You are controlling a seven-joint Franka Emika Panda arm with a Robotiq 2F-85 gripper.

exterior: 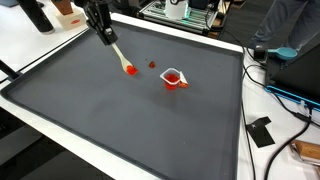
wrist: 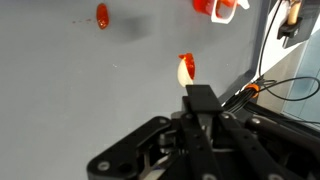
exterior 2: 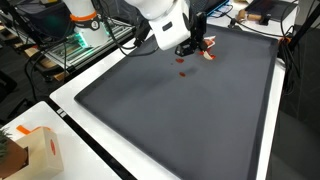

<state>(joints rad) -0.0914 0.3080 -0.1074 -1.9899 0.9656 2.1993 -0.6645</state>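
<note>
The claw (exterior: 104, 34) is clamped on a spoon (exterior: 120, 58) near the worktop's (exterior: 50, 122) far edge (cup (exterior: 174, 78) and small red blobs lie just beside it); a broad mat (exterior: 130, 120) stretches nearer.

— Bright, even overhead light here, soft short shadows on the grey mat (exterior: 150, 110).
— Wrist view's paler, glare washing it out (the gripper (wrist: 199, 97) dark and blurred up close), though the spoon (wrist: 185, 70) reads fairly sharp. Both exterior views look grainy.
</note>
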